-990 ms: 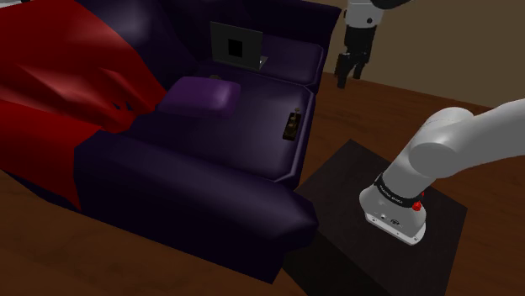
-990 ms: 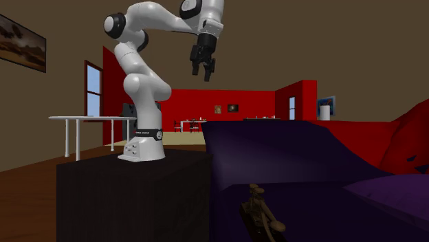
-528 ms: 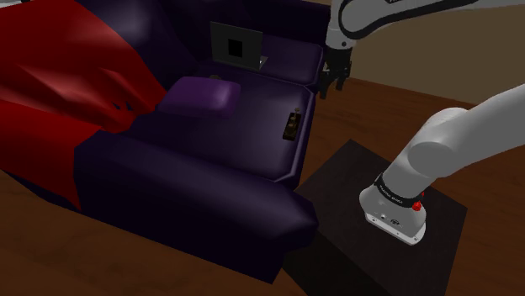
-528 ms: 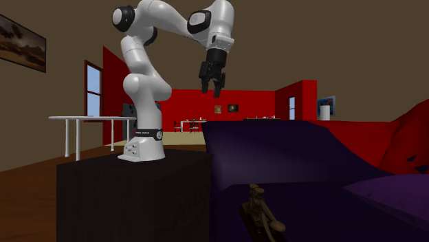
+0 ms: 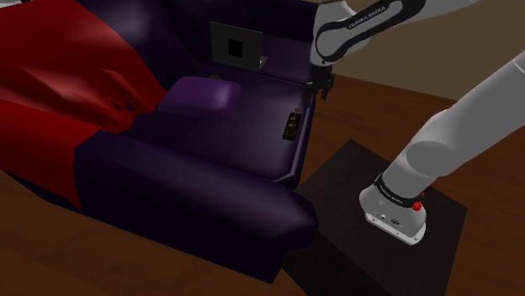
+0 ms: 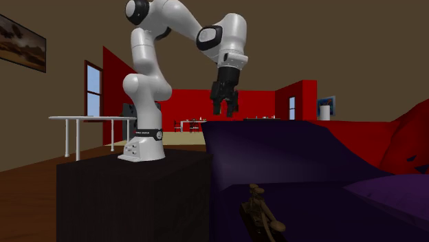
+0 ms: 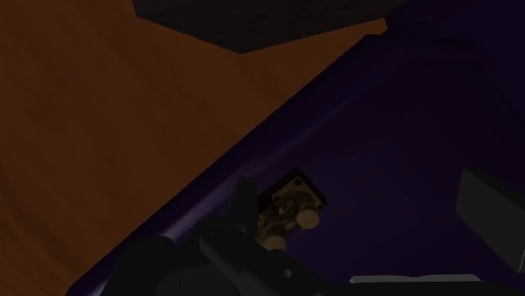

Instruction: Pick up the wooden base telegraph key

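The telegraph key (image 5: 291,124), a small brown base with brass parts and a knob, lies on the dark purple sofa's seat near its edge by the stand. It stands in the foreground of the second exterior view (image 6: 261,212), and the wrist view shows it (image 7: 290,208) ahead on the seat. My black gripper (image 5: 321,87) hangs in the air above and beyond the key, over the seat's far corner. Seen from the second exterior view, the gripper (image 6: 223,108) is well above the sofa, its fingers apart and holding nothing.
A purple cushion (image 5: 200,94) and a red blanket (image 5: 59,67) lie on the sofa (image 5: 210,168). A dark flat panel (image 5: 235,44) leans at the sofa's back. The black stand (image 5: 336,244) sits beside the sofa on a wooden floor (image 5: 395,109).
The arm has swung the gripper down and toward the sofa, to the shoulder view's left. The fingers stay apart. The telegraph key has not moved.
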`<state>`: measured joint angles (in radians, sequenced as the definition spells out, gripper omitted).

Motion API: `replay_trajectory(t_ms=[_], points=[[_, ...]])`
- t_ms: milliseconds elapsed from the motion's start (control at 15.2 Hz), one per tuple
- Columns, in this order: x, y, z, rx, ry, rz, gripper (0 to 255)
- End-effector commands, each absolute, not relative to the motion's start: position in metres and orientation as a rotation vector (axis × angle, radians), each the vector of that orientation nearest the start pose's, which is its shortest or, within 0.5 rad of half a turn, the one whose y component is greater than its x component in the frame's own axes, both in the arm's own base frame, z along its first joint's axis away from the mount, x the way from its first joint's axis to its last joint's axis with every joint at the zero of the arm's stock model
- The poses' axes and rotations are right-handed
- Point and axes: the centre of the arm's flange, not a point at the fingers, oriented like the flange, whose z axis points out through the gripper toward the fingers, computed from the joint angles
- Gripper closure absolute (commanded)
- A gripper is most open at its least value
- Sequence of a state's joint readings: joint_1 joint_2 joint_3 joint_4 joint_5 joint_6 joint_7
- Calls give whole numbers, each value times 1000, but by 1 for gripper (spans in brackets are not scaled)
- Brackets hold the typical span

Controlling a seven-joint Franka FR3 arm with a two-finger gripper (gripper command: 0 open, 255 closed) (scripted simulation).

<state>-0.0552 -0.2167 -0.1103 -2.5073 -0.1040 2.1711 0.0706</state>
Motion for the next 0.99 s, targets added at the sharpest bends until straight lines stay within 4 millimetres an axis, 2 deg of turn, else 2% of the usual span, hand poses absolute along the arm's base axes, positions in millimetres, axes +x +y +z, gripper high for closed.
replay_trajectory(t_ms=[0, 924], points=[[442, -85, 330, -3178, 293, 185, 0], [543, -149, 195, -3172, 469, 123, 0]])
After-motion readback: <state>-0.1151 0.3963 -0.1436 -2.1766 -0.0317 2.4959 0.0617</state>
